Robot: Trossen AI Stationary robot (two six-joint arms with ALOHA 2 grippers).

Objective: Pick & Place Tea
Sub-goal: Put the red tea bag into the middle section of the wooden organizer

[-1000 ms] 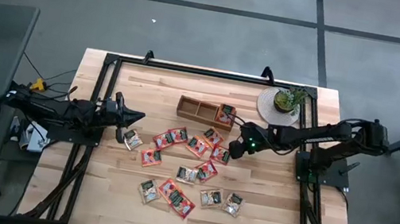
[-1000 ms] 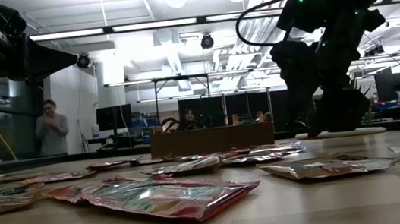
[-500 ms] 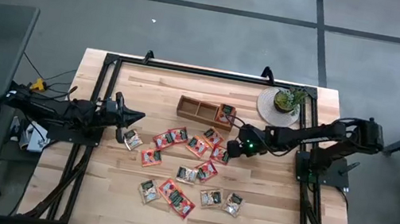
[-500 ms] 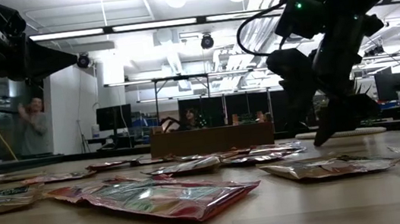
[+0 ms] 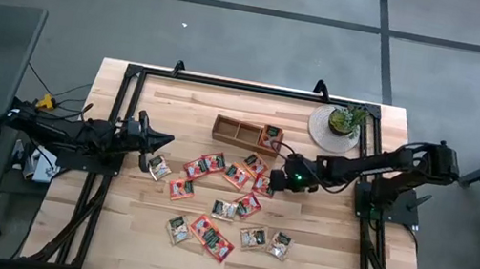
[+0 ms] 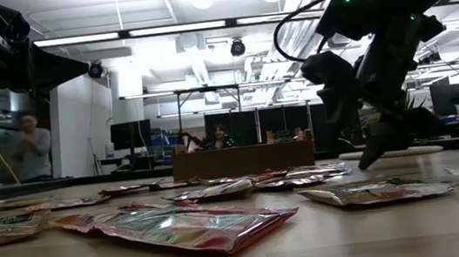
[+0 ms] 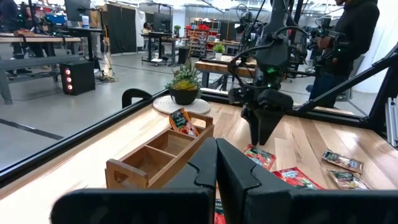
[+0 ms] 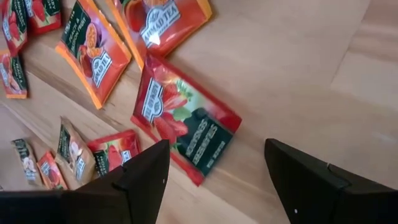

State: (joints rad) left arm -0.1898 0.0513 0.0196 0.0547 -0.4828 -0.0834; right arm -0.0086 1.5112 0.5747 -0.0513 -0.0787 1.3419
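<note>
Several red-orange and pale grey-green tea sachets [image 5: 227, 205] lie flat across the middle of the table. One more sachet [image 5: 271, 136] stands in the right compartment of the wooden tray [image 5: 242, 133]. My right gripper [image 5: 269, 184] hangs open just above a red sachet [image 8: 186, 127], one finger on either side of it. The left wrist view shows it pointing down [image 7: 260, 134] near the tray [image 7: 155, 155]. My left gripper [image 5: 161, 147] waits shut at the table's left, its fingers together [image 7: 216, 168] and holding nothing.
A small potted plant [image 5: 346, 121] on a round mat stands at the far right, beside the tray. A black frame [image 5: 134, 74] runs around the table edges. One sachet [image 5: 158, 169] lies just in front of the left gripper. People stand in the room beyond the table.
My right gripper has moved from near the tray's right end a little toward the table's near edge, over the sachets. It has tipped to a slant. The sachets have not moved.
</note>
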